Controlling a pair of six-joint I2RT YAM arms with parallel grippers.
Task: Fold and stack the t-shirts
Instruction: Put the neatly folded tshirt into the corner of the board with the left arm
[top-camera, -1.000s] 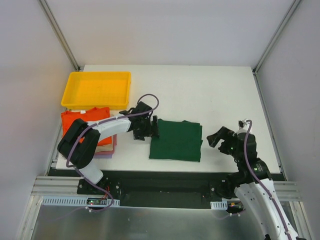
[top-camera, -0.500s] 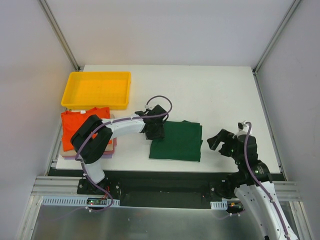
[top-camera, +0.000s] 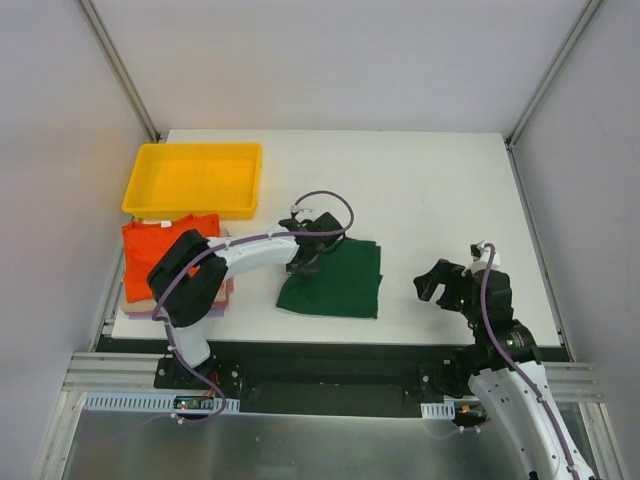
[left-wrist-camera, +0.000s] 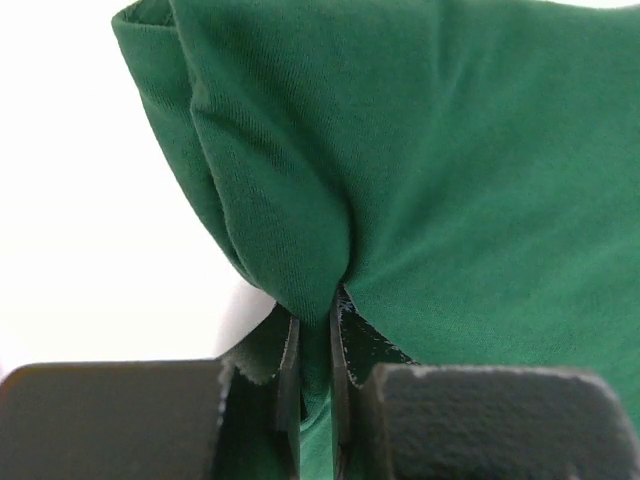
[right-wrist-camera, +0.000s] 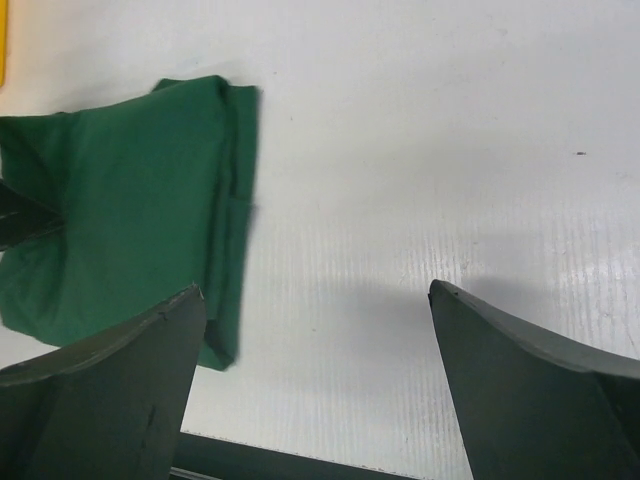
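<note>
A folded dark green t-shirt (top-camera: 335, 281) lies mid-table, skewed, its left edge bunched up. My left gripper (top-camera: 306, 258) is shut on that edge; in the left wrist view a fold of the green t-shirt (left-wrist-camera: 400, 170) is pinched between the thin jaws at my left gripper (left-wrist-camera: 314, 330). At the table's left an orange t-shirt (top-camera: 155, 245) tops a pile of folded shirts, with beige and pale pink-lilac edges (top-camera: 222, 297) showing below. My right gripper (top-camera: 436, 282) hovers open to the right of the green t-shirt (right-wrist-camera: 120, 220), holding nothing.
A yellow plastic tray (top-camera: 194, 180) sits at the back left, just behind the shirt pile. White tabletop (top-camera: 430, 190) spreads behind and right of the green shirt. The table's near edge (right-wrist-camera: 300, 462) lies just below my right gripper (right-wrist-camera: 315, 300).
My left gripper came right onto the green t-shirt's left edge and shut on it. The shirt has since been dragged left and skewed. My right gripper stayed open, drifting slightly.
</note>
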